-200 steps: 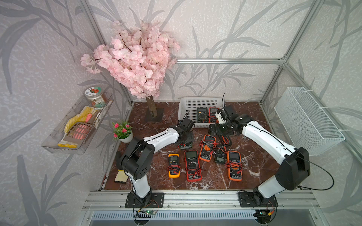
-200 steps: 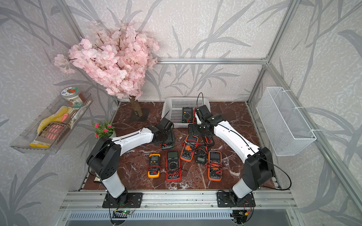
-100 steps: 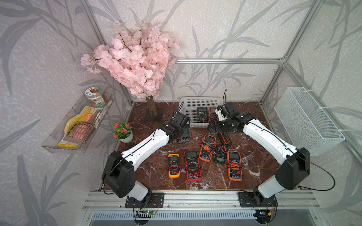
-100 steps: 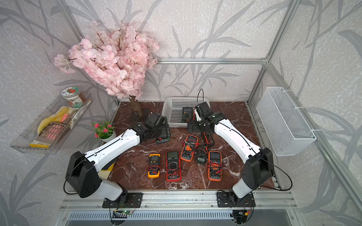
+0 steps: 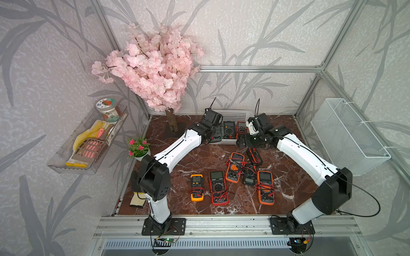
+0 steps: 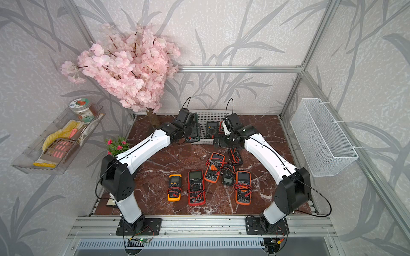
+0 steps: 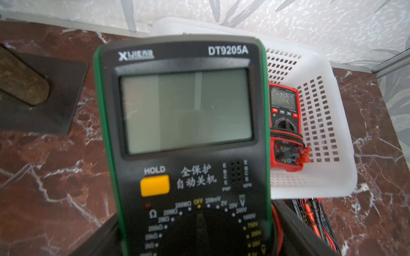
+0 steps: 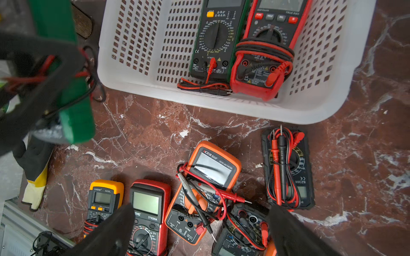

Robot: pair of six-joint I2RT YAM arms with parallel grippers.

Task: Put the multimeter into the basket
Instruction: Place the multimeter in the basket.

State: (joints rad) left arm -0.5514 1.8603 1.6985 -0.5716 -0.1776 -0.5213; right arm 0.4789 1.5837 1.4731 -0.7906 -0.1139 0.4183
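The left gripper (image 5: 214,135) pinches the green multimeter (image 7: 184,110) by its lower half, with one finger pressed against each long side. The multimeter is lifted off the worktop (image 5: 177,161), its screen facing up. It hangs at the left end of the basket (image 8: 288,113), but I cannot tell whether it is already over the rim. The basket stands at the middle of the back edge of the worktop. Inside it, towards its right end, a dark green meter (image 8: 213,40) and a red meter (image 8: 266,55) lie side by side. The right gripper (image 8: 200,208) is spread wide and holds nothing. It hovers just in front of the basket, above an orange meter (image 8: 213,168) on the worktop.
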